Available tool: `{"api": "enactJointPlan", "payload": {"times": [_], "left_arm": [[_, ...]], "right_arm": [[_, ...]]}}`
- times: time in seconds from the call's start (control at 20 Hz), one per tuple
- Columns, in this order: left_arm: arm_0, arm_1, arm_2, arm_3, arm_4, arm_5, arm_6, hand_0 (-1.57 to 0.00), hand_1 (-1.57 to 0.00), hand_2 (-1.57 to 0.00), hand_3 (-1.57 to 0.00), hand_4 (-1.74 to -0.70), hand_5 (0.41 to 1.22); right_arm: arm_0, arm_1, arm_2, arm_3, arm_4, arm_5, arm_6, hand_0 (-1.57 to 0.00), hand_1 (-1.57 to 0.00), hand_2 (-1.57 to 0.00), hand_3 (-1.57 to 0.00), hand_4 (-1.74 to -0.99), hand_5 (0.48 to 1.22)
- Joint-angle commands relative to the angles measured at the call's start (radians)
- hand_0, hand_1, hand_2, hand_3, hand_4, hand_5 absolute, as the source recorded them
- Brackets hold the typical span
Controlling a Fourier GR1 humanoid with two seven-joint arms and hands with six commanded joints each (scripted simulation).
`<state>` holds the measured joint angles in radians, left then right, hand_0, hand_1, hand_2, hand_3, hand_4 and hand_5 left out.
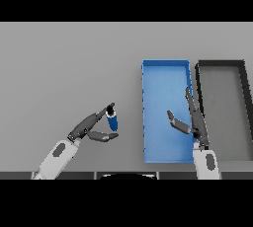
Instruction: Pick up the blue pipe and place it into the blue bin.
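A grey bench (64,68) is filling the head view. The left robot hand (91,127) is reaching in from the lower left, its fingers and thumb closing around a short blue pipe (112,121), which is standing nearly upright with its dark open end facing up. The pipe is sitting just left of a long blue bin (165,68), apart from its wall. The right robot hand (190,122) is hovering over the bin's right side, fingers straight and spread, holding nothing. A dark grey bin (221,64) is lying directly beside the blue bin on its right, the two walls nearly touching.
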<state>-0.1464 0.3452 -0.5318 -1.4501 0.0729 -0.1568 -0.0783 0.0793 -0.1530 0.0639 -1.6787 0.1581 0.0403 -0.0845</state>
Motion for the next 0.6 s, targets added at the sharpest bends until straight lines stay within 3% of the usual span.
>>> {"api": "enactJointPlan", "payload": {"times": [0.0,0.2,0.4,0.5,0.55], "left_arm": [[-0.014,-0.018,-0.008,0.018,-0.013,0.006,-0.002,0.0,0.0,0.0,0.0,-1.12,0.456],[-0.055,-0.056,-0.026,0.093,-0.076,0.041,0.014,0.0,0.0,0.0,0.0,-1.05,0.418],[-0.071,-0.116,-0.026,0.129,-0.047,0.028,-0.019,0.0,0.0,0.0,0.0,-1.11,0.463],[-0.065,-0.134,-0.008,0.151,-0.017,0.02,-0.053,0.0,-0.04,-0.15,-0.12,-1.19,0.55],[-0.061,-0.156,-0.009,0.155,-0.004,0.02,-0.059,-0.01,-0.16,-0.31,-0.28,-1.24,0.613]], "right_arm": [[0.006,-0.006,0.001,-0.012,-0.001,0.006,-0.003,0.0,0.0,0.0,0.0,-1.211,0.634],[0.007,-0.006,-0.007,0.007,-0.002,0.002,-0.021,0.0,0.0,0.0,0.0,-1.221,0.645],[0.016,-0.01,-0.003,0.003,0.009,0.001,-0.034,0.0,0.0,0.0,0.0,-1.207,0.65],[0.029,-0.016,-0.005,-0.004,0.009,0.003,-0.045,0.0,0.0,0.0,0.0,-1.213,0.655],[0.027,-0.012,-0.007,0.012,0.001,0.007,-0.044,0.0,0.0,0.0,0.0,-1.217,0.655]]}}
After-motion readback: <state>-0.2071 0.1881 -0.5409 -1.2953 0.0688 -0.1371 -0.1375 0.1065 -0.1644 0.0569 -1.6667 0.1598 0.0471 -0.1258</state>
